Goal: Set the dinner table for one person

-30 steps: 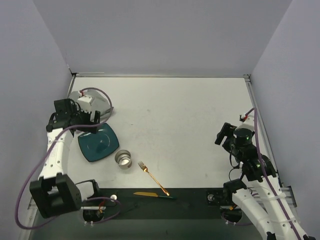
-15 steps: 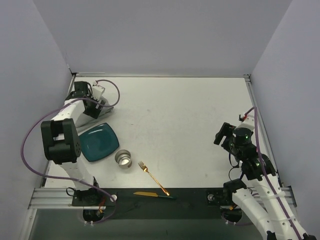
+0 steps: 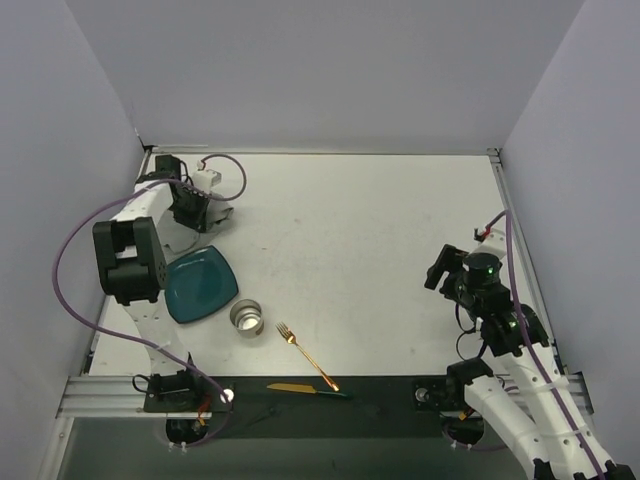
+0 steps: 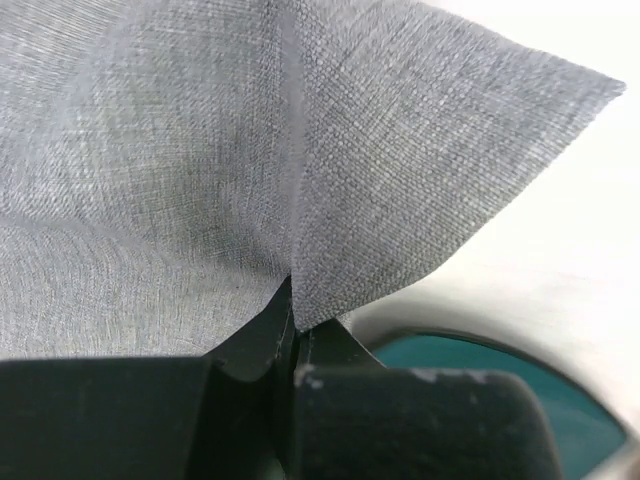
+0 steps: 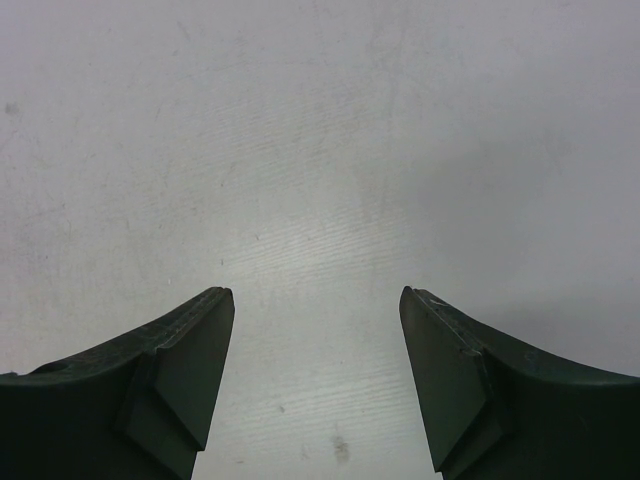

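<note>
Left claw (image 4: 293, 322) pinches a cloth (image 4: 160, 160) fold — likely to spread it; right claw (image 5: 317, 310) hangs open, empty, above the tabletop (image 5: 320, 120).

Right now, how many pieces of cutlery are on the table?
2. A gold fork lies just right of the metal cup; a gold-bladed knife lies on the black strip at the near edge. The grey cloth could hide more.

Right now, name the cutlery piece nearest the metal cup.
The fork, its tines beside the cup; the knife lies farther off on the black strip.
</note>
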Motion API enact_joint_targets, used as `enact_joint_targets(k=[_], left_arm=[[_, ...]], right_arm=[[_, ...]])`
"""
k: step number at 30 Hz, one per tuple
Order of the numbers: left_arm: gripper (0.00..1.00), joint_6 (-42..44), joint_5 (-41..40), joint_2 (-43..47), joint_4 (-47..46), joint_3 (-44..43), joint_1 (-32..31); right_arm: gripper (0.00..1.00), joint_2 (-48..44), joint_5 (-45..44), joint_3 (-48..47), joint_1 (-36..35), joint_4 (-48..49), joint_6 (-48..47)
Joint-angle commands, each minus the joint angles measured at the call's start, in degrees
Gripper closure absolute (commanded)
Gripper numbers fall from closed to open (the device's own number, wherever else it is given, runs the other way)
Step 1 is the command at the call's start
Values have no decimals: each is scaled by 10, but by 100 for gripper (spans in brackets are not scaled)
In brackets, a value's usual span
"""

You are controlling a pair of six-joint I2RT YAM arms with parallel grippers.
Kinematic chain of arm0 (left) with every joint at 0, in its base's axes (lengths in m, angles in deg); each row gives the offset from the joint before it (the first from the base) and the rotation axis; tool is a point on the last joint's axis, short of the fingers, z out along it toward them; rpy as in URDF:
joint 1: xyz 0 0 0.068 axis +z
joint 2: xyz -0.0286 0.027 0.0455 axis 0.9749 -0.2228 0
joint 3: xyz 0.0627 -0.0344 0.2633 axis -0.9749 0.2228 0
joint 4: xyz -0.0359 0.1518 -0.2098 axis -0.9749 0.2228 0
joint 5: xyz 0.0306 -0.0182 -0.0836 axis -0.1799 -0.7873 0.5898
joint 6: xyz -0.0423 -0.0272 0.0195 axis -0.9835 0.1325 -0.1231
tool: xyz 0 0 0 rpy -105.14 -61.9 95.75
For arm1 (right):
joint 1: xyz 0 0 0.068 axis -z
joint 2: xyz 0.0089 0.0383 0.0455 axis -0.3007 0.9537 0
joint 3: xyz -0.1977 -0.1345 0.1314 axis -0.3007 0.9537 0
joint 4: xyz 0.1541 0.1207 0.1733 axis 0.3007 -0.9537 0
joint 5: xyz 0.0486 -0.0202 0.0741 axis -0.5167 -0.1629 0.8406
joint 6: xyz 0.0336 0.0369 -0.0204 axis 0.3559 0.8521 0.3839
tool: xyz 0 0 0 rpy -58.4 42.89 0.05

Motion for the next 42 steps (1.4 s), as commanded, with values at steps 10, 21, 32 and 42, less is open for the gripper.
enact_joint_targets(k=[10, 21, 32, 42], left_arm=[[100, -87, 342, 204, 158, -162, -172], [100, -205, 234, 262, -52, 82, -200], [37, -200, 82, 85, -9, -23, -147], [32, -179, 84, 199, 1, 43, -7]], right_arm=[[32, 39, 117, -45, -1, 4, -7], [31, 74, 152, -58, -13, -1, -11], [34, 215, -19, -69, -274, -13, 6], [39, 424, 29, -142, -486, 52, -199]])
